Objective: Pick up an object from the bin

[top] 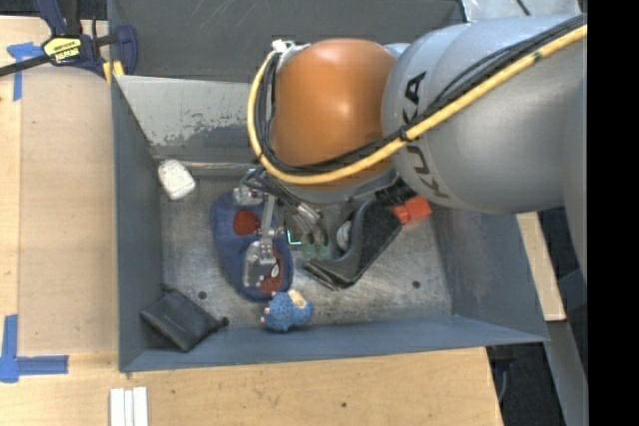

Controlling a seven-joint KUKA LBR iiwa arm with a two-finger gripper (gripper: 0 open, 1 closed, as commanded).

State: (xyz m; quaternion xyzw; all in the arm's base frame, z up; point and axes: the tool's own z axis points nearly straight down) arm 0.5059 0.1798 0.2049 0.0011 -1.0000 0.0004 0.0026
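Presently the gripper (265, 264) stands low in the bin (135, 244), left of centre over the floor, directly above a blue soft item (230, 239) with a red patch on its upper part. The gripper's metal end overlaps the right side of this item. Whether it touches the item cannot be told, nor whether it is open or closed. Nothing is seen held.

The arm (479, 115) enters from the right, and its orange cover (329, 100) hides the middle of the bin's rear.

Other contents noted:
- A small blue and yellow toy (288, 311) lies just below the blue soft item, near the front wall.
- A black block (180, 319) sits in the front left corner, tilted.
- A white lump (177, 180) lies at the left rear, apart from the rest.
- A black angled object (361, 244) lies right of the gripper, with a small green piece (318, 252) between them.
- An orange-red piece (409, 210) shows at the black object's upper end.
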